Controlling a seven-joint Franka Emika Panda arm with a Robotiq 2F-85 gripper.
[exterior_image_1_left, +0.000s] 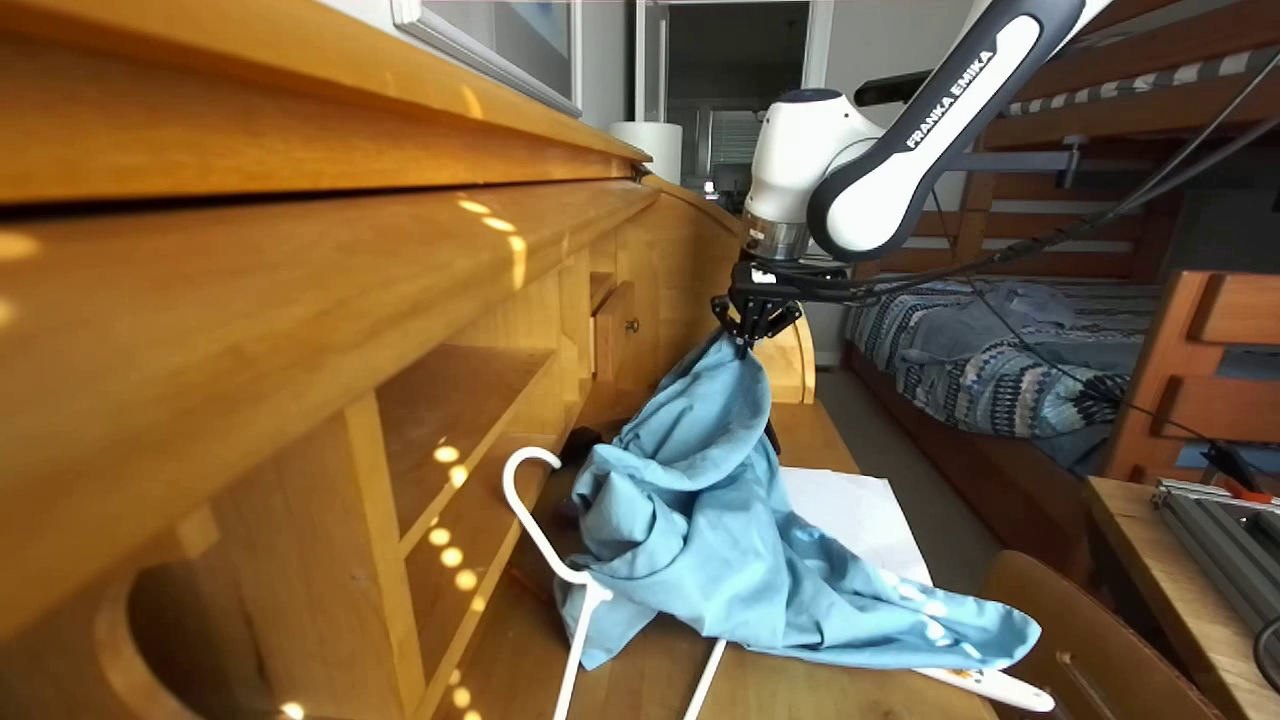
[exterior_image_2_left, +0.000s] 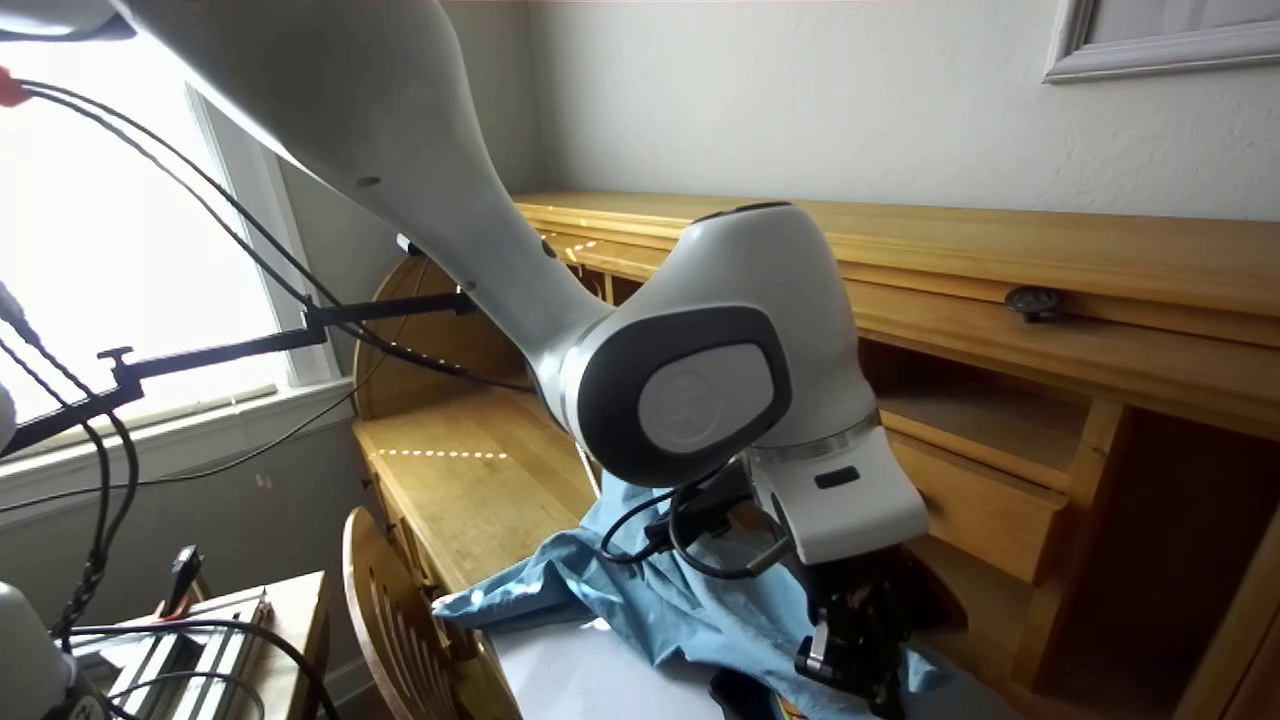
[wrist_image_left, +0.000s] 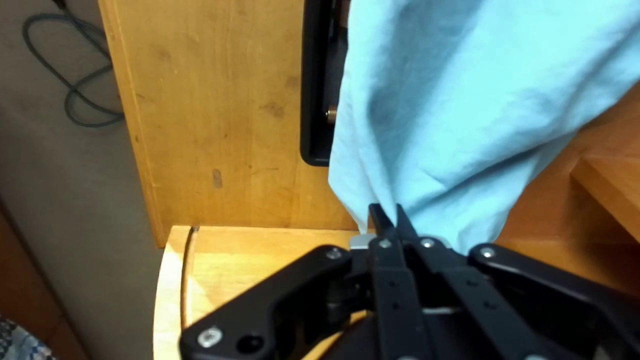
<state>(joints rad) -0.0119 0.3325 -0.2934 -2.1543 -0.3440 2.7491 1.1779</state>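
While pincer (exterior_image_1_left: 742, 345) grips blue cloth (exterior_image_1_left: 700, 510) at raised peak, lifting is appar. in hand; next move prob. calls for firm hold w/o dragging white hanger (exterior_image_1_left: 592, 597).

Roll-top desk (exterior_image_2_left: 470, 480) by a bright window (exterior_image_2_left: 110, 220)

A picture frame (exterior_image_2_left: 1170, 50) hangs on the pale wall (exterior_image_2_left: 800, 110) above the desk, whose upper front carries a dark knob (exterior_image_2_left: 1033, 302). A wooden chair (exterior_image_2_left: 382, 595) with a slatted back sits just beside the desk, near a small table (exterior_image_2_left: 290, 630) bearing metal rails (exterior_image_2_left: 213, 650). A white sheet (exterior_image_1_left: 850, 515) lies on the desk. Across the floor (exterior_image_1_left: 935, 510) stands a bunk bed (exterior_image_1_left: 970, 455) with patterned bedding (exterior_image_1_left: 1050, 395). In the wrist view, a gray cord (wrist_image_left: 72, 89) lies looped on the floor.
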